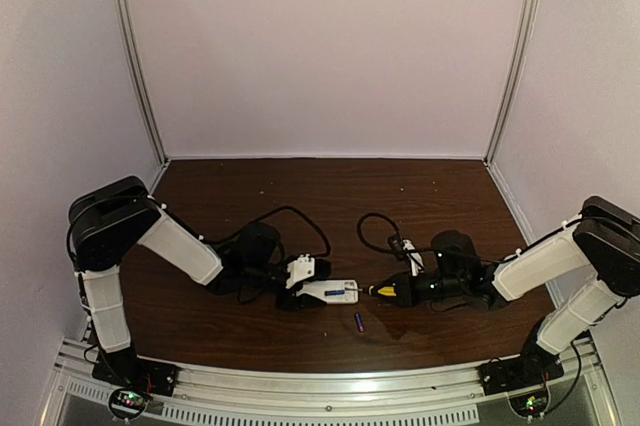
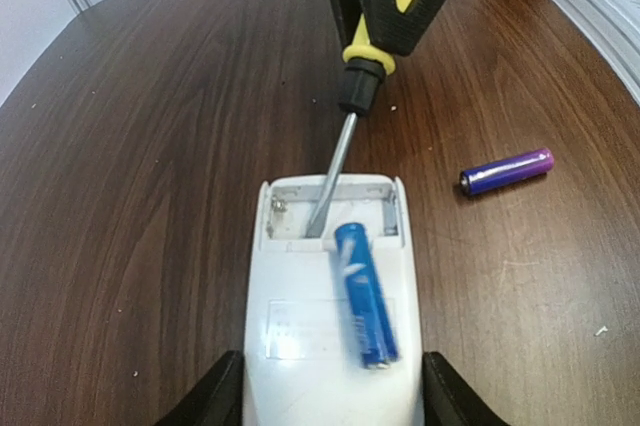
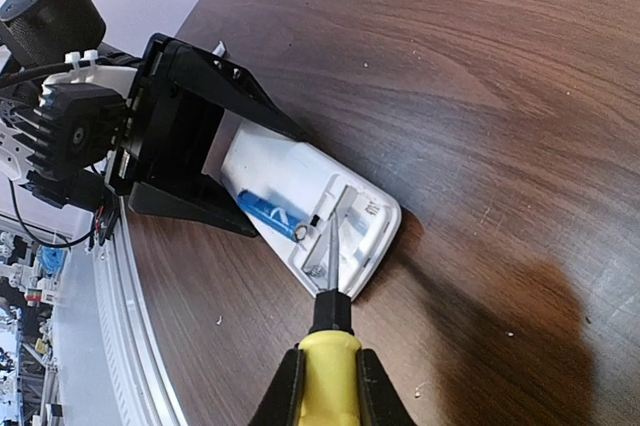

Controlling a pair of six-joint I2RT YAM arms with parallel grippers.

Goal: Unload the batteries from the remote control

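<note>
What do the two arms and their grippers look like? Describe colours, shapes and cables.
The left arm and the right arm both have smooth white links between bulky black joints, and stand on black bases. A thin black cable loops off each wrist. The left gripper and the right gripper have flat, angular, matte black fingers.

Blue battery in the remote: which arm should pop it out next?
Probably right. The right gripper holds the screwdriver, tip in the open end of the remote beside the blue battery. The left gripper just steadies the remote.
</note>
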